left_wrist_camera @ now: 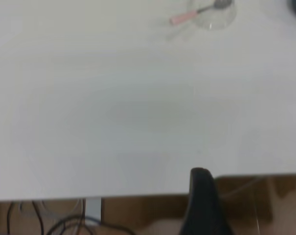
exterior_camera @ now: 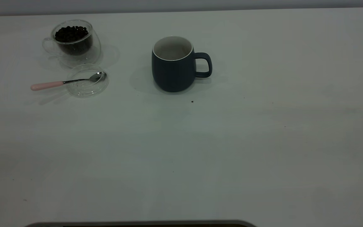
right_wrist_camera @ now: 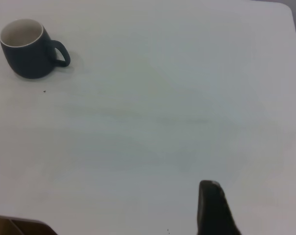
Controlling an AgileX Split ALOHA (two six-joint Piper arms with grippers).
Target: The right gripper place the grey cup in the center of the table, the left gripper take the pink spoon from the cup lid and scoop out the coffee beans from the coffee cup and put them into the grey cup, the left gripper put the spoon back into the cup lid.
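Note:
The grey cup (exterior_camera: pixel 173 67) stands upright near the table's middle, handle toward the right, its white inside showing; it also appears in the right wrist view (right_wrist_camera: pixel 28 54). The pink spoon (exterior_camera: pixel 47 85) lies with its metal bowl in the clear cup lid (exterior_camera: pixel 74 91) and its handle sticking out to the left. Behind the lid stands the glass coffee cup (exterior_camera: pixel 72 41), filled with dark coffee beans. The spoon (left_wrist_camera: pixel 184 17) and lid (left_wrist_camera: pixel 221 20) lie far ahead of my left gripper (left_wrist_camera: pixel 255 196), which is open over the table's near edge. My right gripper (right_wrist_camera: pixel 258 205) is open, far from the grey cup.
The white table (exterior_camera: pixel 232 151) spreads wide in front and to the right of the cups. A few dark specks (exterior_camera: pixel 192 101) lie near the grey cup. Neither arm appears in the exterior view. Cables (left_wrist_camera: pixel 50 220) hang below the table edge.

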